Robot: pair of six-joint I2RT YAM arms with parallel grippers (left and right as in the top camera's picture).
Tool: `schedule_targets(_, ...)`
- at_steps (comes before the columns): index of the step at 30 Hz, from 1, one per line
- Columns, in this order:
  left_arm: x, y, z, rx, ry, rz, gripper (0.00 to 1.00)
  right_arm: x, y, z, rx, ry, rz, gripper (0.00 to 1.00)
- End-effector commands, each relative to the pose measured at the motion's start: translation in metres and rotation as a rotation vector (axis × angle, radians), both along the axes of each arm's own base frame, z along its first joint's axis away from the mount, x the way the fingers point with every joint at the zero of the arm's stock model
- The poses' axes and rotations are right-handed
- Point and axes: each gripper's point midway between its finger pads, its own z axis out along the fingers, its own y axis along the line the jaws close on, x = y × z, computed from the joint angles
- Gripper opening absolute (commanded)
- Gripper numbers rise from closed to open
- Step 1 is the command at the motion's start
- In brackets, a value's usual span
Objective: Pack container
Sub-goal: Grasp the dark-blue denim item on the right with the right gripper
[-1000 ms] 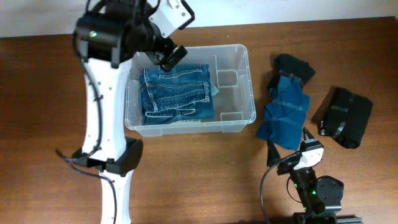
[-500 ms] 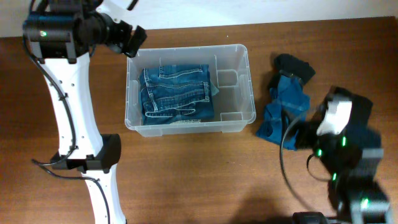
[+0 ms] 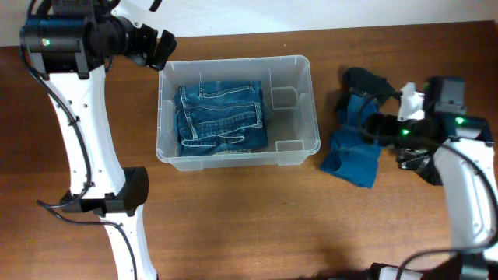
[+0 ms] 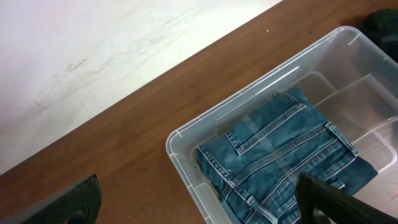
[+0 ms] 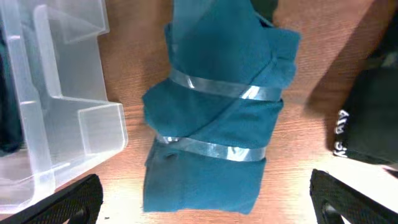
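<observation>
Jaws apart on left gripper [image 4: 199, 202] and right gripper [image 5: 208, 202]; white print [image 5: 339, 132] on black garment [image 5: 373, 118] unreadable.

Clear rectangular plastic container [image 3: 233, 61], rounded corners, rolled rim, upright, open-topped, left half filled, moulded ribs visible at right.

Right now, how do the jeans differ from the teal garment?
Place: the jeans lie inside the container; the teal garment lies on the table, to the right of it.
Look: the jeans are blue denim with pale stitching; the teal garment is plain cloth crossed by shiny silver strips.
Pose: the jeans are folded square and flat; the teal garment is a longer, looser bundle.
Both are folded clothes.
</observation>
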Motion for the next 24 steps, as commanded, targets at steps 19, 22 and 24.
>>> schedule_targets(19,-0.001,-0.001,0.004,-0.019,-0.007,0.002,0.99,-0.014,0.011,-0.101,0.354,0.074,0.142,0.78)
schedule_targets(22,0.0,-0.001,0.005,-0.02,-0.013,0.001,0.99,-0.012,0.004,-0.092,0.343,0.057,0.144,0.81)
schedule_targets(24,0.001,-0.001,0.007,-0.02,-0.021,0.001,0.99,-0.011,0.002,-0.082,0.336,0.051,0.16,0.83)
